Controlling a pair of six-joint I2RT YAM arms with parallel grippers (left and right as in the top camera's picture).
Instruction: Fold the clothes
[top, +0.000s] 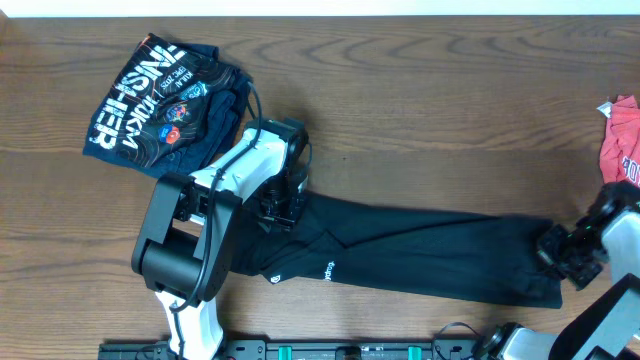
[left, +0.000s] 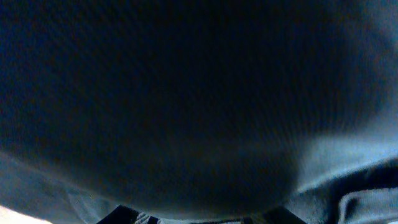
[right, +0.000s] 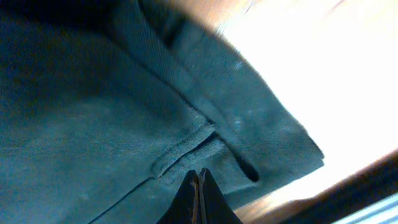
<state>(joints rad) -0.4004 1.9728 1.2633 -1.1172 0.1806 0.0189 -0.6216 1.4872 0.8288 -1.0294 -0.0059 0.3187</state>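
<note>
The clothes' black T-shirt (top: 420, 250) lies as a long band across the front of the table, with a small white logo (top: 275, 276) near its left end. My left gripper (top: 282, 208) is down on that left end. In the left wrist view dark cloth (left: 186, 93) fills the frame and bulges between the fingers (left: 134, 218), and the gripper (left: 205, 214) is part open on the bunch. My right gripper (top: 556, 250) sits on the band's right end. In the right wrist view it (right: 198, 170) is shut, tips touching the shirt (right: 93, 112) beside a hem.
A folded navy printed garment (top: 165, 100) lies at the back left, close to the left arm. A red garment (top: 622, 140) lies at the right edge. Bare wooden table (top: 430, 110) spans the back middle.
</note>
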